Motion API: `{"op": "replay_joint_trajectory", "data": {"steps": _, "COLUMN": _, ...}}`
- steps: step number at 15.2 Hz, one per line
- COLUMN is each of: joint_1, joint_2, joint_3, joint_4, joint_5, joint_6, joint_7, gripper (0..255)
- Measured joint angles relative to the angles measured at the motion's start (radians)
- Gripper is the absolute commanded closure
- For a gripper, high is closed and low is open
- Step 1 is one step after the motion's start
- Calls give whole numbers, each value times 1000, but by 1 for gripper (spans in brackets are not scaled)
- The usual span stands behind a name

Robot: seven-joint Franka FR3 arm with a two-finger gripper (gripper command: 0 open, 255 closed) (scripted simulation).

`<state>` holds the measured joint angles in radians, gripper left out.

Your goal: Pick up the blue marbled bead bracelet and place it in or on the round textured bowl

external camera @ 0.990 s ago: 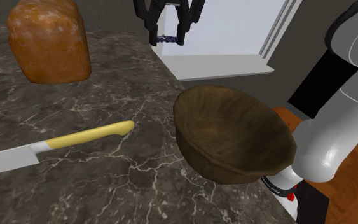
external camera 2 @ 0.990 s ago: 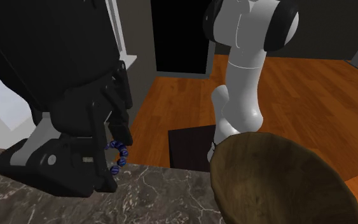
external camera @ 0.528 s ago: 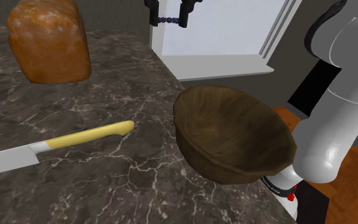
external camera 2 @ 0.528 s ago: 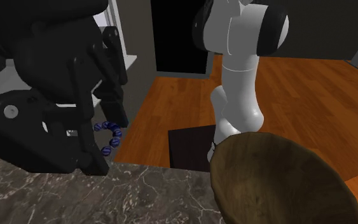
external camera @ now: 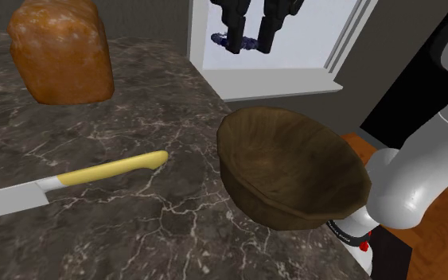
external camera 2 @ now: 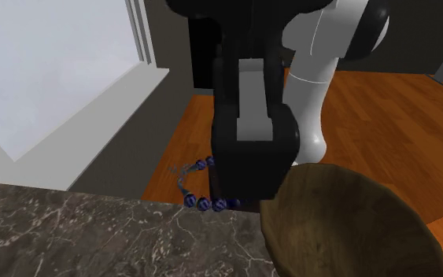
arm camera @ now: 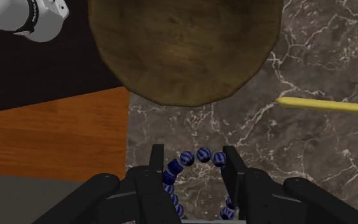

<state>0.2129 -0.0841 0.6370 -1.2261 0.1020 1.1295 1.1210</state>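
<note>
The bread loaf [external camera: 59, 52] is recorded at the shoulder view's far left, at about eleven o'clock from the knife [external camera: 114, 169]; the knife lies flat on the marbled counter [external camera: 134, 231], its yellow handle pointed toward the brown bowl [external camera: 250, 195]; neither is judged to obstruct the transfer.

Further right, the black gripper [external camera: 248, 44] is seen high above the counter's far edge, in front of the pale window; its fingers are closed upon the bead bracelet [arm camera: 196, 156], whose blue beads arc between them in the wrist view; in the second exterior view part of the loop hangs slack beside the gripper, since only a portion is pinched.

The height is judged deliberate, so that the dangling beads may clear the rim.

The bowl stands at about five o'clock from the gripper in the shoulder view, upright and with nothing seen inside it, near the counter's corner by the arm's base; the bracelet is not yet above it; a carry over the rim and a release are judged outstanding.
</note>
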Motion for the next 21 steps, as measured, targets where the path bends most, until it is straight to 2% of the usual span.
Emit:
{"op": "replay_joint_trajectory", "data": {"steps": 6, "joint_1": 30, "joint_2": -145, "joint_3": 11, "joint_4": -121, "joint_5": 97, "joint_6": 12, "joint_7": 68, "gripper": 255}}
{"op": "replay_joint_trajectory", "data": {"steps": 10, "joint_1": 55, "joint_2": -204, "joint_3": 37, "joint_4": -151, "joint_5": 144, "joint_6": 5, "joint_7": 132, "gripper": 255}}
{"op": "replay_joint_trajectory", "data": {"steps": 21, "joint_1": 77, "joint_2": -329, "joint_3": 0, "joint_4": -405, "joint_5": 197, "joint_6": 144, "joint_7": 78, "gripper": 255}}
